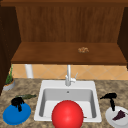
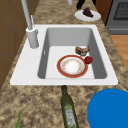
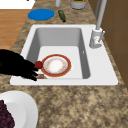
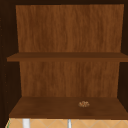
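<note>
My left hand (image 1: 17,101) hovers high above a blue plate (image 1: 12,118) on the counter left of the sink, fingers hanging loose and holding nothing. My right hand (image 1: 110,96) floats over a white plate (image 1: 110,117) bearing a dark purple piece of food (image 1: 119,115) at the right; in the right side view its straight fingers (image 3: 30,71) reach toward a red ball (image 3: 38,65). That ball (image 1: 67,115) lies in the sink (image 1: 47,86) beside a red-rimmed plate (image 2: 72,67) and a brown piece of food (image 2: 82,50).
An olive-green bottle (image 2: 68,110) lies on the counter left of the sink, near the blue plate. The faucet (image 1: 68,76) stands behind the basin. A potted plant (image 1: 8,82) sits at the far left. A small brown item (image 4: 84,103) rests on the lower cabinet shelf (image 4: 50,108).
</note>
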`<state>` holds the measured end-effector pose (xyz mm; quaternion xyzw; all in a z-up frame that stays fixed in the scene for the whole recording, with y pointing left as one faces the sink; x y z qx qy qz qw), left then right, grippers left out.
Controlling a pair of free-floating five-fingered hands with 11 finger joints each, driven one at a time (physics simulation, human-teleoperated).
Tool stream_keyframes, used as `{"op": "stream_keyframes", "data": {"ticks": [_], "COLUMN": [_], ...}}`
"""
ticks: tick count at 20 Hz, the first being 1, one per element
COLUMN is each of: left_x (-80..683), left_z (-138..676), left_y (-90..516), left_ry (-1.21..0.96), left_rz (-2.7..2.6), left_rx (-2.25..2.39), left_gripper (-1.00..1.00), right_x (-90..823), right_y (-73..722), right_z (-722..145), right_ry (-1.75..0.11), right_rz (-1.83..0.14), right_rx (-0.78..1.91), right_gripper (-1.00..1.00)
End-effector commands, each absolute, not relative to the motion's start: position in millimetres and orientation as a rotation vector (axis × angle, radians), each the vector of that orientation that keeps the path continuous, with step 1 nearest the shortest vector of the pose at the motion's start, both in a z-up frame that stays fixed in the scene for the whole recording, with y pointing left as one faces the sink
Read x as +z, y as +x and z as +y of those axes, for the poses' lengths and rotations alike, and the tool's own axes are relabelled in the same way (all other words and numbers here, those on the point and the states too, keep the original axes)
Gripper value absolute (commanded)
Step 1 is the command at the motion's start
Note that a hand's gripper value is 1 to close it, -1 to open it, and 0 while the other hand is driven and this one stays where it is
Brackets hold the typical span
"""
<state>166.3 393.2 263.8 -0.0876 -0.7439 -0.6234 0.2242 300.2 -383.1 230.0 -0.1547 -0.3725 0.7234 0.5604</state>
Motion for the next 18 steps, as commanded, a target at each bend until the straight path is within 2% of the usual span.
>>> {"op": "stream_keyframes", "data": {"ticks": [1,11,18], "left_x": [263.8,263.8,263.8], "left_z": [393.2,393.2,393.2], "left_y": [166.3,166.3,166.3], "left_ry": [-0.242,-0.242,-0.242], "left_rz": [-2.053,-2.053,-2.053], "left_rx": [-1.720,-1.720,-1.720], "left_gripper": [0.00,0.00,0.00], "right_x": [227.4,197.1,149.2], "right_y": [286.3,266.9,270.6], "right_z": [-406.5,-473.6,-496.8], "right_ry": [-0.335,-0.295,-0.376], "right_rz": [-0.914,-0.976,-0.972], "right_rx": [1.682,1.666,1.623], "right_gripper": [-1.00,-1.00,-1.00]}}
